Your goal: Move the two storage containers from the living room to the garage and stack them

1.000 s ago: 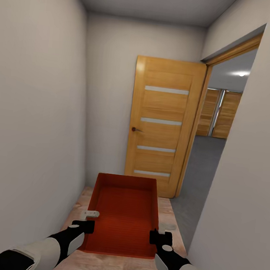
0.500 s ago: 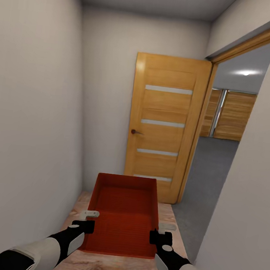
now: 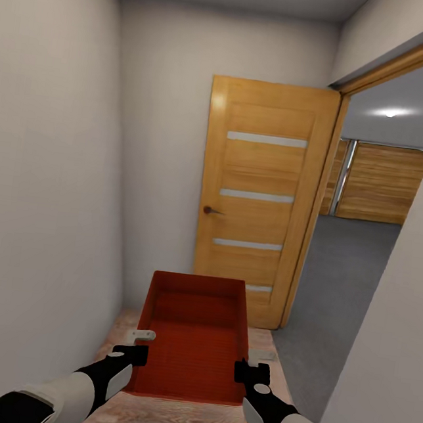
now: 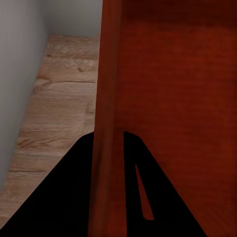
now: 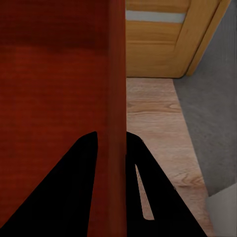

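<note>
I hold one orange-red storage container [image 3: 192, 338] out in front of me, level above the wood plank floor. My left gripper [image 3: 138, 343] is shut on its left wall [image 4: 106, 123], one finger on each side. My right gripper [image 3: 254, 362] is shut on its right wall [image 5: 117, 98] the same way. The bin is empty inside. Through the doorway on the right lies the garage's grey concrete floor [image 3: 346, 274]. The other container is out of view.
I am in a narrow white-walled hallway. A light-wood door [image 3: 261, 198] with frosted strips stands open ahead, beside the doorway at right. A white wall [image 3: 43, 184] is close on the left, and the doorway's wall edge [image 3: 391, 366] is near on the right.
The whole view has shifted: the door looks larger and nearer, and more of the garage shows through the doorway. The container and both grippers keep their place in the picture.
</note>
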Robot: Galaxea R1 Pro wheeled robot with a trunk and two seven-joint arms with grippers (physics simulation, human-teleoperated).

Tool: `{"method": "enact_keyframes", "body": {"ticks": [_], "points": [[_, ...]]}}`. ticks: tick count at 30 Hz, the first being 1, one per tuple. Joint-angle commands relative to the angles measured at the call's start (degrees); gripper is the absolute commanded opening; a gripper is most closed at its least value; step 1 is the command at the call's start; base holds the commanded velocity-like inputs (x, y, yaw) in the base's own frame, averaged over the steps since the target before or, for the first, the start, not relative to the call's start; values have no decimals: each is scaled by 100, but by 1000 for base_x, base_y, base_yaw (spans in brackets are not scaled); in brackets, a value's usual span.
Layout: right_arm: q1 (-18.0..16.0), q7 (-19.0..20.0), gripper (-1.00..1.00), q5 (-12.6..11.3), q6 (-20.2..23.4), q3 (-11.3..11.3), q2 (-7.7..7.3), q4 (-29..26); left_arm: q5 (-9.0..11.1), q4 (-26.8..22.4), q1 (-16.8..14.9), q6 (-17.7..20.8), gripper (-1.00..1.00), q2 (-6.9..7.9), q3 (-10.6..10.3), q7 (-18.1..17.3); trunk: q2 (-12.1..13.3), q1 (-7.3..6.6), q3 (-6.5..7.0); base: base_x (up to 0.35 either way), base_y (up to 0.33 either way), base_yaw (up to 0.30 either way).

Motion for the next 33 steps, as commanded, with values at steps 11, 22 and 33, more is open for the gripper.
{"method": "enact_keyframes", "body": {"ticks": [11, 22, 33], "points": [[0, 72, -100, -73, 17, 89, 5, 0, -10, -16, -13, -18, -100, 92, 388, 454, -7, 5, -9, 325, 87, -234], [-1, 72, -100, -74, 17, 89, 4, 0, -19, -22, -13, -25, -100, 95, 388, 446, -7, 5, -17, 320, 175, -273], [-3, 72, -100, -74, 17, 89, 9, 0, -19, -28, -13, -45, -100, 88, 388, 452, -7, 5, -38, 311, 188, -273]]}}
